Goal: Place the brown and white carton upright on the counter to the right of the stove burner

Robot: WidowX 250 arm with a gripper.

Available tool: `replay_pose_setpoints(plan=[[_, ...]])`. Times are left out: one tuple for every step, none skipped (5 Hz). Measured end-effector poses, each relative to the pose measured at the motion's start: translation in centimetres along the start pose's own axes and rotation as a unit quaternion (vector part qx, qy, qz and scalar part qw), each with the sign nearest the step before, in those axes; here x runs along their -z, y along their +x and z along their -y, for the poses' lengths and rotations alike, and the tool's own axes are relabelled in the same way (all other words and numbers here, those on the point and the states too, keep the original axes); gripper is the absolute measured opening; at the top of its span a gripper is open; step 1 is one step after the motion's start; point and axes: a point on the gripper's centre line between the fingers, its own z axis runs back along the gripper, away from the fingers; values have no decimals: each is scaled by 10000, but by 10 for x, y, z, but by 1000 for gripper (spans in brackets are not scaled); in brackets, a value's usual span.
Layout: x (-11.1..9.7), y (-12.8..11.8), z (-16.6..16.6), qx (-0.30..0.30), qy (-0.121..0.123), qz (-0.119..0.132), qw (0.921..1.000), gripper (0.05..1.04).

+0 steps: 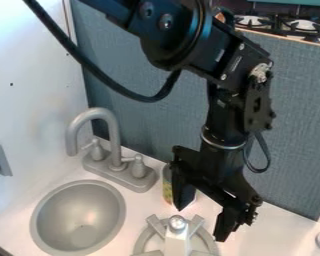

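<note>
Your gripper point(201, 220) hangs with fingers spread, grasping nothing: no hold is made yet. The can point(167, 186) stands behind it near the tap point(114, 142); the silver-topped thing point(178, 237) is over the burner point(142, 242).

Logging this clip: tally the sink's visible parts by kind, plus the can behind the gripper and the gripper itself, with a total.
Sink basin: 1
Faucet spout: 1
Faucet handles: 2
Can, partly hidden: 1
Black two-finger gripper: 1
Total: 6
</note>
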Motion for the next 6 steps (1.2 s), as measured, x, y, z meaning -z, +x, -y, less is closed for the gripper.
replay_pose_setpoints(plan=[[7,-2,0,-14,17,-122,9999,1001],[10,-3,30,381,-50,11,9993,1001],[19,-12,64,1009,-63,-27,9949,1001],[26,-16,97,1567,-118,-96,9875,1001],[39,-24,112,1835,-174,-303,9824,1001],[51,-28,128,2136,-176,-402,9759,1001]])
